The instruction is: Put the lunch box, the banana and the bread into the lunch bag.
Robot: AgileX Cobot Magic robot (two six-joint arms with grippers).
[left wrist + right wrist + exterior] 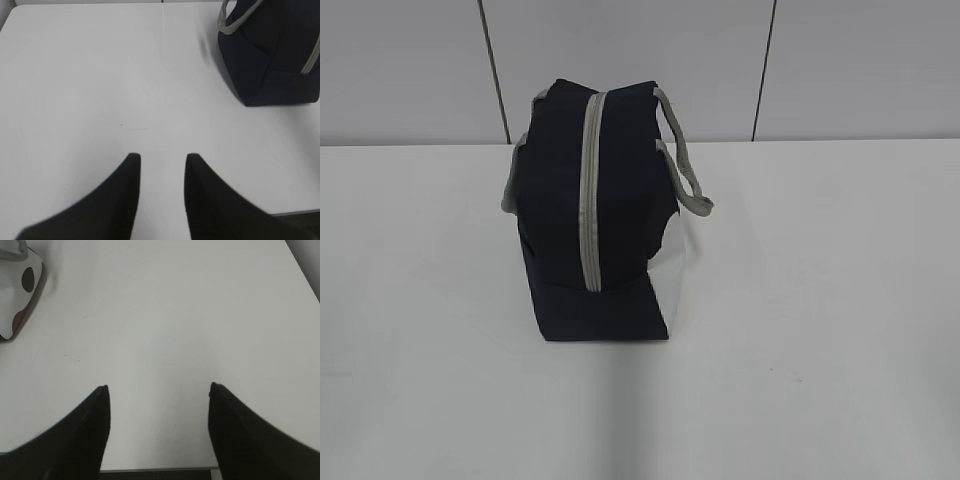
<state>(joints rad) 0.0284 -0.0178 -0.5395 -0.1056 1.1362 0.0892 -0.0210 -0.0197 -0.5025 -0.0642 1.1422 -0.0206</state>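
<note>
One thing of the task shows: the lunch bag (595, 225), navy with a grey zipper (588, 195) running down its middle, grey handles (682, 160) and a white side panel (672, 275), standing mid-table (820, 350) with the zipper apparently closed. Lunch box, banana and bread appear in no view. The likely trouble is that a soft, zipped bag may slide or tip when one arm tugs the pull unbraced. Both grippers hover empty over bare table, the left gripper (162, 165) with fingers slightly apart, the right gripper (157, 390) spread wide.
</note>
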